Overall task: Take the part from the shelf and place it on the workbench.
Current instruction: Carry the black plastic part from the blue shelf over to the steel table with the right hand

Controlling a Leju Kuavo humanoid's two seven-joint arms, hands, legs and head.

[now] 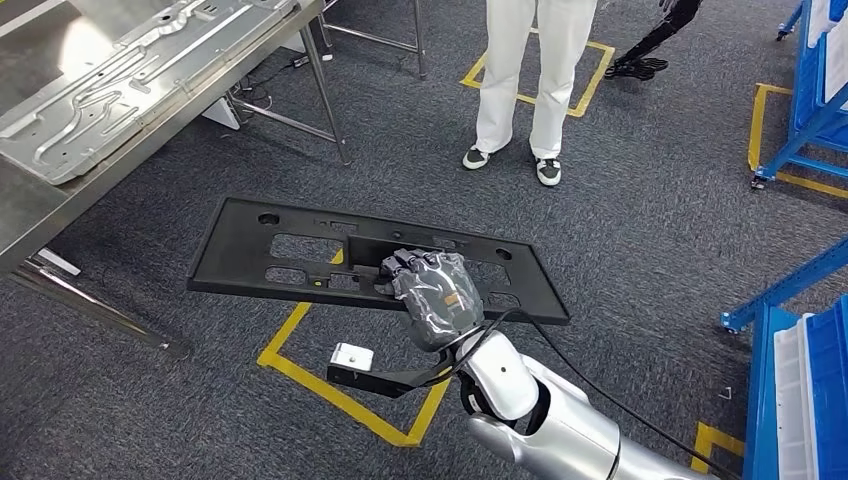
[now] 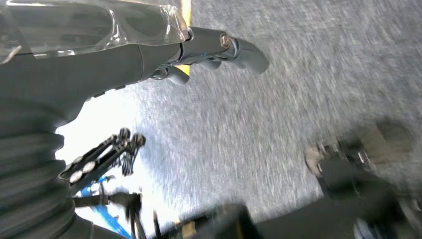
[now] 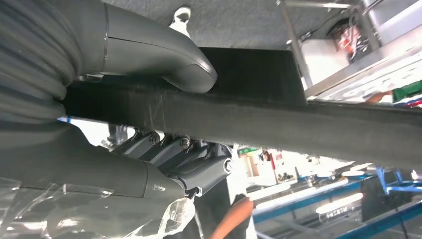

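Note:
The part (image 1: 270, 250) is a long, flat black plastic panel with several cut-outs, held level above the grey carpet. My right hand (image 1: 435, 290) grips it at the middle of its near edge. In the right wrist view the thumb (image 3: 174, 59) lies on one face of the part (image 3: 298, 119) and the fingers (image 3: 184, 159) wrap the other face. The steel workbench (image 1: 40, 205) stands at the upper left, apart from the part. My left hand (image 2: 149, 55) hangs over the carpet, fingers apart, holding nothing.
A stamped silver metal sheet (image 1: 130, 80) lies on the workbench. A person (image 1: 520, 80) in white trousers stands beyond the part. Blue racks (image 1: 815, 90) and a blue shelf (image 1: 800, 390) line the right side. Yellow tape (image 1: 340, 395) marks the floor beneath the part.

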